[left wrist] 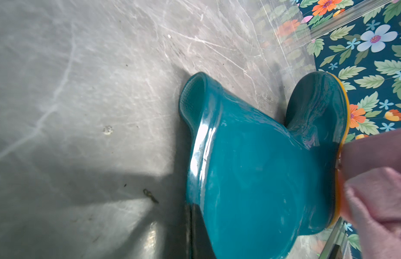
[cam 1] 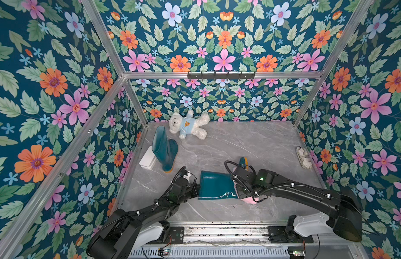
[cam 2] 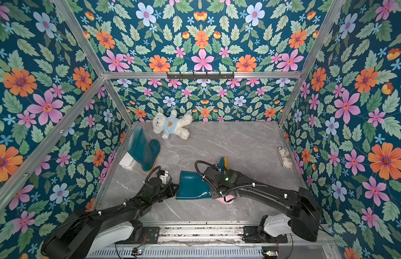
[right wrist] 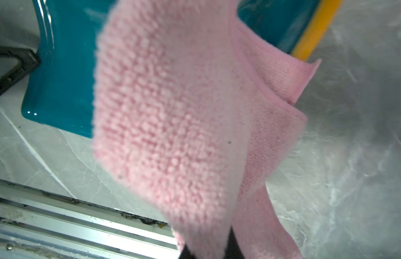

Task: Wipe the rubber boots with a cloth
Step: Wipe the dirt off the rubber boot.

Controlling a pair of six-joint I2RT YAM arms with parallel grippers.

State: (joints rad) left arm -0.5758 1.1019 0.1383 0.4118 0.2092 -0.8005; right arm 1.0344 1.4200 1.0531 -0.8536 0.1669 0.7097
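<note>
Near the table's (cam 1: 251,139) six o'clock edge, the left claw (cam 1: 196,189) is pressed together, seemingly pinching the lying boot (cam 1: 215,185) by its cuff. The right claw (right wrist: 206,253) pinches the pink cloth (right wrist: 172,112) against its heel. Wiping looks midway; next comes stroking cuffward, then the upright boot (cam 1: 163,148) at ten o'clock.

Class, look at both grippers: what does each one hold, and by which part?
The right gripper pinches the pink cloth at a bunched fold; the left gripper seems clamped on the shaft rim of the lying boot.
</note>
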